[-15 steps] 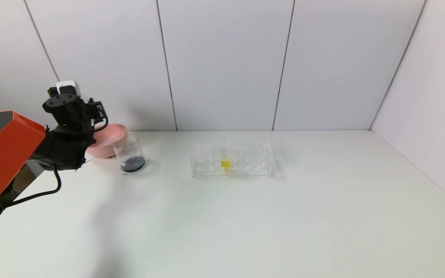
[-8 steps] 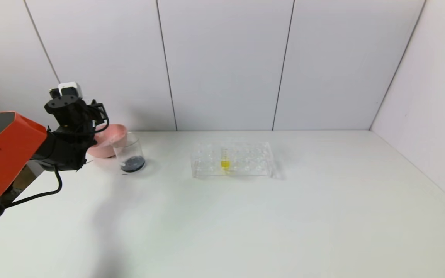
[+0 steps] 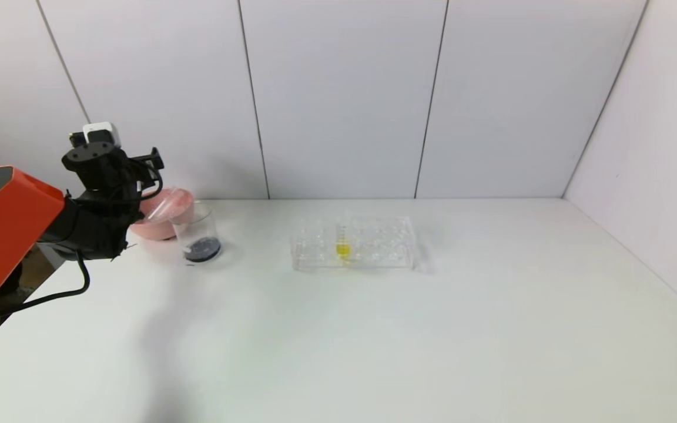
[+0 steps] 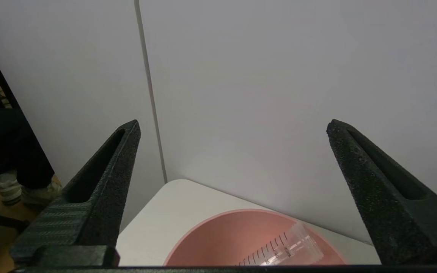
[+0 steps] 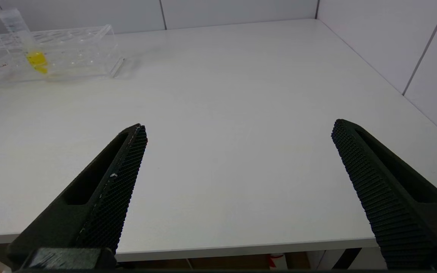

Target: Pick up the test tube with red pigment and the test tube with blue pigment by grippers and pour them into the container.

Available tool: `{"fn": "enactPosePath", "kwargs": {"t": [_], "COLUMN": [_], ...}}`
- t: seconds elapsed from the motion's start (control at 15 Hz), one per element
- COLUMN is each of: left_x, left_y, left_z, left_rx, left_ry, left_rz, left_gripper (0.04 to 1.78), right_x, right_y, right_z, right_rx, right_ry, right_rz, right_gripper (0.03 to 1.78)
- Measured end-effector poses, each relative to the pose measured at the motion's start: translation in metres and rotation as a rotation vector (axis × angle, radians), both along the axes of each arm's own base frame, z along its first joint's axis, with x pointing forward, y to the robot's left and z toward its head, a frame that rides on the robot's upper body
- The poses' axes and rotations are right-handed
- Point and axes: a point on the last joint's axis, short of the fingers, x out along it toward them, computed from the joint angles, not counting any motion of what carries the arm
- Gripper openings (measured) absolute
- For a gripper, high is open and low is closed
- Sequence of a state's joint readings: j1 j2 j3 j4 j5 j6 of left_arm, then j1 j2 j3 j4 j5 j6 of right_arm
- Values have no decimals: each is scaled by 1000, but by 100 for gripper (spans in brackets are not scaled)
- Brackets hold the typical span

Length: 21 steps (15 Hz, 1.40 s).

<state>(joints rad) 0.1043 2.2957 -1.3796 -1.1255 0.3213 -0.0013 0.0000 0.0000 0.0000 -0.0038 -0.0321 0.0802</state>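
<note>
My left gripper (image 3: 147,170) hangs open just above the pink bowl (image 3: 181,198) at the table's far left; in the left wrist view my left gripper (image 4: 233,125) has nothing between its fingers. An empty clear graduated tube (image 4: 283,250) lies tilted inside the bowl (image 4: 211,231), also seen from the head as the tube (image 3: 165,207). No tube tinted red or blue is in view. The container (image 3: 197,226), a clear beaker, stands right of the bowl with dark liquid (image 3: 202,249) at its bottom. My right gripper (image 5: 239,127) is open over the table's near edge.
A clear tube rack (image 3: 374,247) stands mid-table, holding a tube with yellow liquid (image 3: 342,242); the rack (image 5: 70,53) also shows far off in the right wrist view. White walls close the back and the right side. The table edge runs beside the bowl.
My left gripper has opened from shut. The clear tube it held now lies in the pink bowl. The wrist has barely moved.
</note>
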Motion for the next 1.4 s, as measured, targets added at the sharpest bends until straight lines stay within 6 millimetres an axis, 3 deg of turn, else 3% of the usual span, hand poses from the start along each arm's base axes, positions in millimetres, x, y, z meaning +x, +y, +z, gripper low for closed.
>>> {"fn": "enactPosePath", "kwargs": {"t": [0.33, 0.53, 0.73, 0.93, 1.4], "left_x": [-10, -31, -72, -126, -267], "left_y": [0, 2, 3, 4, -20], "left_z": [20, 34, 44, 54, 85], "left_rx": [-2, -10, -12, -13, 29], "left_ry": [66, 127, 199, 232, 170], "left_rz": [-41, -106, -222, -299, -453], "left_gripper": [178, 178, 178, 178, 178], "right_x": [0, 0, 0, 0, 0], "right_y": [0, 0, 0, 0, 0], "right_z": [0, 0, 0, 0, 0], "right_rx": [0, 0, 0, 0, -1], "right_ry": [0, 0, 0, 0, 0], "right_rz": [0, 0, 0, 0, 0], "right_gripper": [177, 177, 177, 177, 177]}}
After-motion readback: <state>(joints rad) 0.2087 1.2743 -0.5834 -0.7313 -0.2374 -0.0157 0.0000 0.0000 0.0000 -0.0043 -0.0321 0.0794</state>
